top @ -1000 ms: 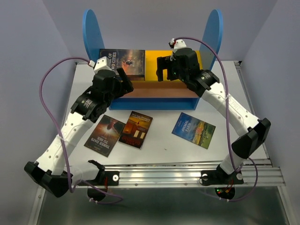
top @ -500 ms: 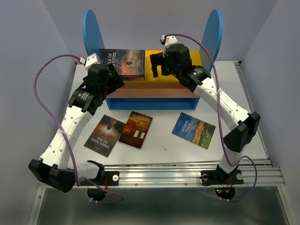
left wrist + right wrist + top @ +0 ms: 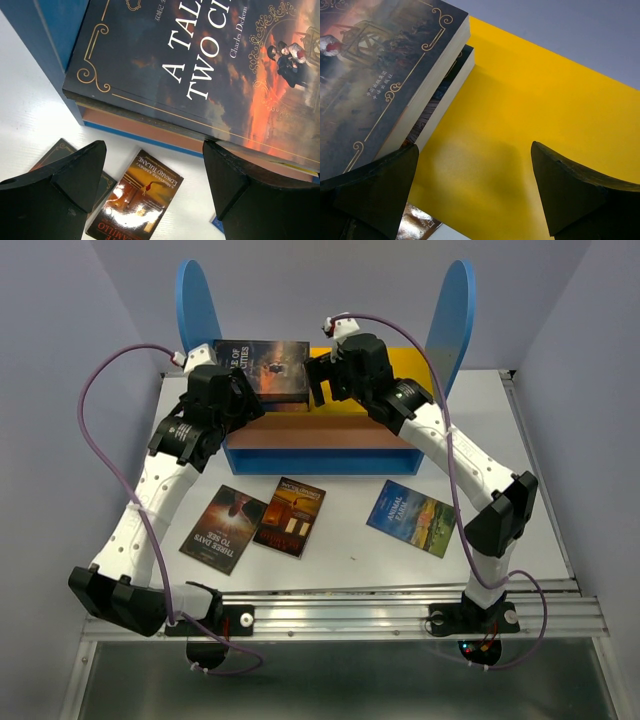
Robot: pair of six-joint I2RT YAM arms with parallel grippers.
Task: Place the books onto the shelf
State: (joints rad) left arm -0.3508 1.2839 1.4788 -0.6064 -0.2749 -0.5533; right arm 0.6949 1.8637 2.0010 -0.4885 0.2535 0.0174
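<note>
Shelf count: one shelf (image 3: pixel 200 302) is standing at the 12 o'clock end of the table (image 3: pixel 345 540). It is showing two round-topped blue side panels, a yellow top board (image 3: pixel 412 365), a brown middle board (image 3: pixel 330 430) and a blue base.
Book count: five books are showing clearly, two stacked on the shelf and three lying flat on the table. Whether anything more is lying under the stack cannot be told.
Gripper count: two, one on each arm.
Left gripper: the left gripper (image 3: pixel 154 143) is hanging near the stack's 7 o'clock corner. Its jaws are spreading wide, gripping nothing.
Stack: the top book (image 3: pixel 262 368), dark with a fiery sky and a white title, is lying flat on the left half of the yellow top board. The lower book (image 3: pixel 447 95) is sitting directly beneath it, its page edge peeking out just past the top book's in the right wrist view.
Right gripper: the right gripper (image 3: pixel 474 146) is hovering at the stack's 3 o'clock edge, released and empty, with bare yellow board showing between its fingers. One finger is sitting close to the stack's corner; contact cannot be told.
Table books: all three are lying at the shelf's 6 o'clock. The dark book (image 3: pixel 224 528) is lying leftmost, the orange-brown book (image 3: pixel 290 516) just beside it at its 3 o'clock. The blue-and-green book (image 3: pixel 413 517) is lying well apart, farther toward 3 o'clock.
</note>
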